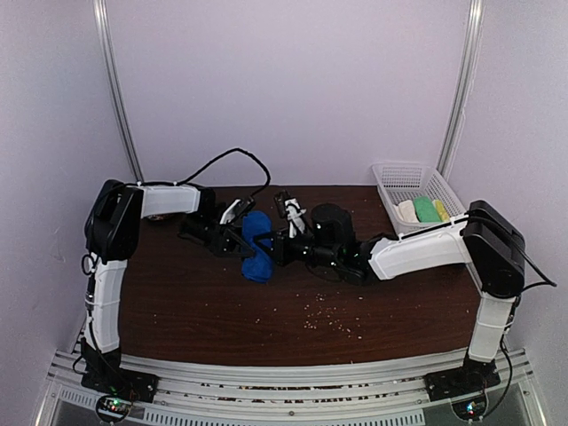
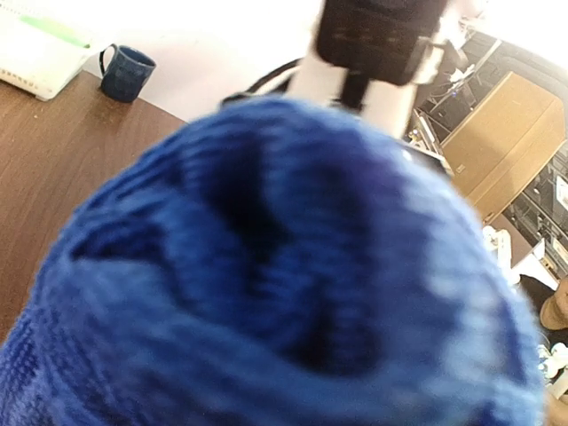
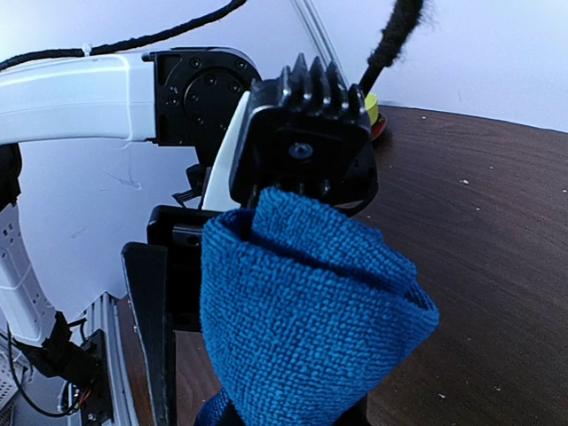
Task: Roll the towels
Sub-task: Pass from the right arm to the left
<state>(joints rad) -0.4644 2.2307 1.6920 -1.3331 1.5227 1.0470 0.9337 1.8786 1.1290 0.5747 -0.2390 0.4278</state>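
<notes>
A royal blue towel hangs bunched into a thick roll above the middle of the brown table. My left gripper presses against its left side. There the blue towel fills the left wrist view, blurred, and hides the jaws. My right gripper meets the roll from the right. In the right wrist view a folded end of the blue towel rises from between its jaws, one black finger beside it. A white bundle lies in the basket; I cannot tell whether it is a towel.
A white mesh basket stands at the back right, holding the white bundle with a green and a yellow piece. A dark mug stands near the basket. Crumbs dot the table's front. Black cables trail behind the left arm.
</notes>
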